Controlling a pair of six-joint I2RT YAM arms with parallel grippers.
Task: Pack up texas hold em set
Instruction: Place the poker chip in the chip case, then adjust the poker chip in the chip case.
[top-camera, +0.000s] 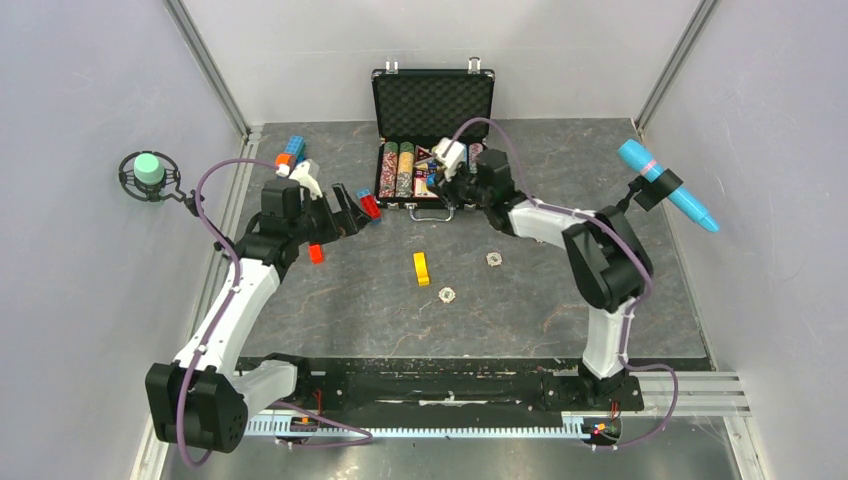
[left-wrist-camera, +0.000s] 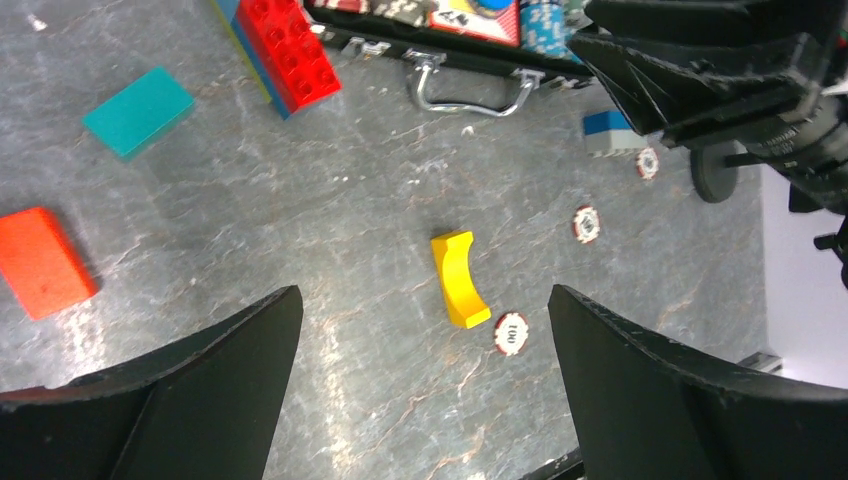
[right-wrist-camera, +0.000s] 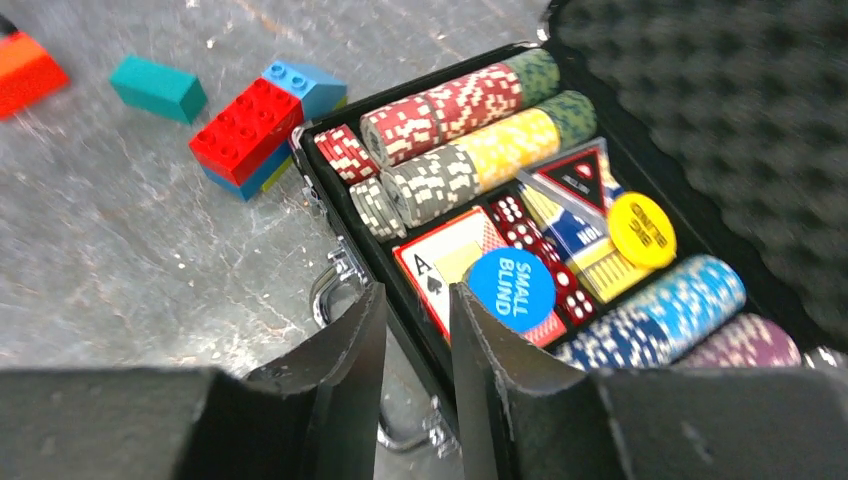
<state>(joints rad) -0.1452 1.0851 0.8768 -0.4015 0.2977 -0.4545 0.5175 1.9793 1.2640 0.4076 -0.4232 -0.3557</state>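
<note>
A: Where is the open black foam-lined briefcase (top-camera: 433, 150)?
B: At the middle of the desk's (top-camera: 520, 320) far edge. The right hand (right-wrist-camera: 416, 300) is at its front wall, fingers nearly together; whether it clamps, I cannot tell. The left hand (top-camera: 348, 212) is spread apart beside the red-blue toy bricks (top-camera: 368, 203). A yellow block (top-camera: 421, 268) and two round pale-edged chips (top-camera: 494, 259) lie mid-desk.

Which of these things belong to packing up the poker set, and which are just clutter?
Job: black case; chip rows inside; loose chips.
Clutter: yellow block; red and blue brick stack; teal block; orange block.
</note>
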